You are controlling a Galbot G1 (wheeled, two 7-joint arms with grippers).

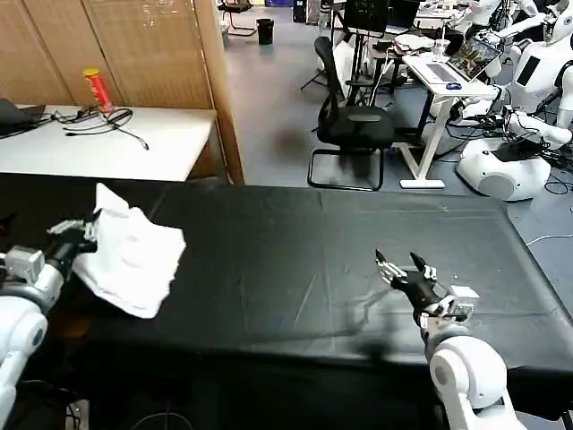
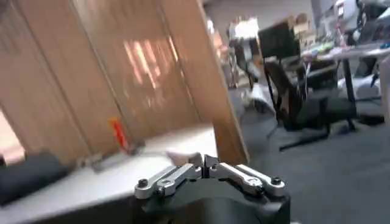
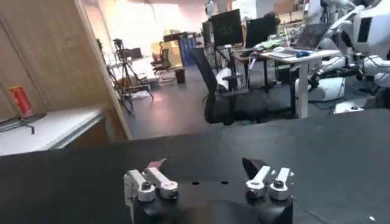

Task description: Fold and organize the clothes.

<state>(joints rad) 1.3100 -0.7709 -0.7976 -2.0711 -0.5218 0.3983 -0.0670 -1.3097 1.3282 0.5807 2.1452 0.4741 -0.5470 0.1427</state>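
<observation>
The clothes are one white T-shirt [image 1: 134, 255], held up in the air by my left gripper over the left part of the black table [image 1: 295, 260]. One corner of it stands up. My left gripper [image 1: 85, 235] is at the shirt's left edge, shut on the cloth. In the left wrist view its fingertips [image 2: 204, 161] meet, with a bit of white fabric [image 2: 181, 157] beside them. My right gripper [image 1: 401, 266] hovers low over the bare black cloth at the front right, far from the shirt. It is open with nothing between its fingers [image 3: 204, 167].
A white table [image 1: 107, 148] with black cables and a red can [image 1: 97, 90] stands behind the black one on the left. A wooden partition [image 1: 134, 45] rises beside it. An office chair [image 1: 354, 125] stands past the far edge.
</observation>
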